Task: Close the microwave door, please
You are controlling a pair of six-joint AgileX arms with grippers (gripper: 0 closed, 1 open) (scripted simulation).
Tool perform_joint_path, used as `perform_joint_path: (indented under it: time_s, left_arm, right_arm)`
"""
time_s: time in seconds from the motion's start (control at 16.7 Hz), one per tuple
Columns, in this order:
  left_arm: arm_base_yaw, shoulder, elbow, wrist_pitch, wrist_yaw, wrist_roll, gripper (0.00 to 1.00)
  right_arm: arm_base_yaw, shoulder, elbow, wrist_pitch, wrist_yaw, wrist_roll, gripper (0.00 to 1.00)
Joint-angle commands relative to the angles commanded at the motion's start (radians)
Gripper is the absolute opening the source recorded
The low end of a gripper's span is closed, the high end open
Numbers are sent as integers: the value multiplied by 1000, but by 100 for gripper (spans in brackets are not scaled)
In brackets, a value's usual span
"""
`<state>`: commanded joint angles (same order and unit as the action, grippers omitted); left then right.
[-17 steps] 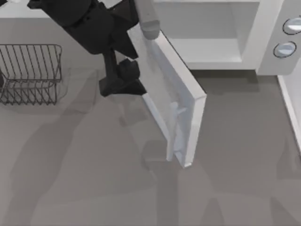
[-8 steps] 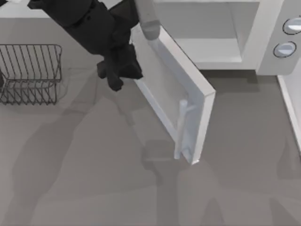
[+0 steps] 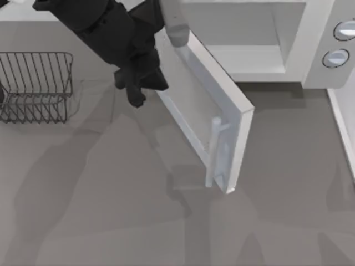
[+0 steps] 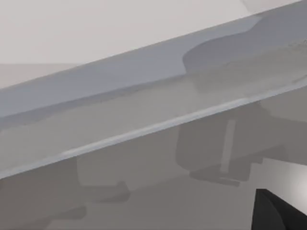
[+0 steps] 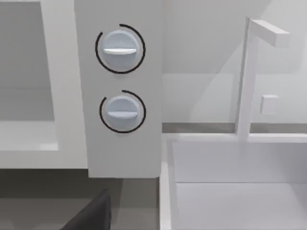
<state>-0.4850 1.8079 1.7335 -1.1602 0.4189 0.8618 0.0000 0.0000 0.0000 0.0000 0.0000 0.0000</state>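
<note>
Microwave door hanging roughly half open off the white body's front left; left gripper pressed against its outer face, finger state impossible to tell; plenty of swing left.

No text, label, brand, number or sign can be read anywhere; the two round knobs on the microwave body carry only a black arc around each.
</note>
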Motion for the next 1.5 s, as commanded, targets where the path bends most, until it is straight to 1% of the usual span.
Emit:
perform_joint_path:
  time_s: [0.12, 0.42, 0.66, 0.96, 1.26, 1.5]
  left_arm:
    - [-1, 1, 3, 2, -1, -2, 0]
    - [-47, 32, 38, 13, -16, -49, 0]
    - [-45, 30, 37, 13, -15, -50, 0]
    - [-86, 64, 75, 19, -30, -92, 0]
    - [-87, 63, 79, 20, -30, -96, 0]
    - [-119, 95, 116, 22, -41, -130, 0]
  right_arm:
    - [0, 0, 0, 0, 0, 0, 100]
    - [0, 0, 0, 0, 0, 0, 100]
    - [0, 0, 0, 0, 0, 0, 100]
    - [0, 0, 0, 0, 0, 0, 100]
    - [0, 0, 0, 0, 0, 0, 100]
    - [0, 0, 0, 0, 0, 0, 100]
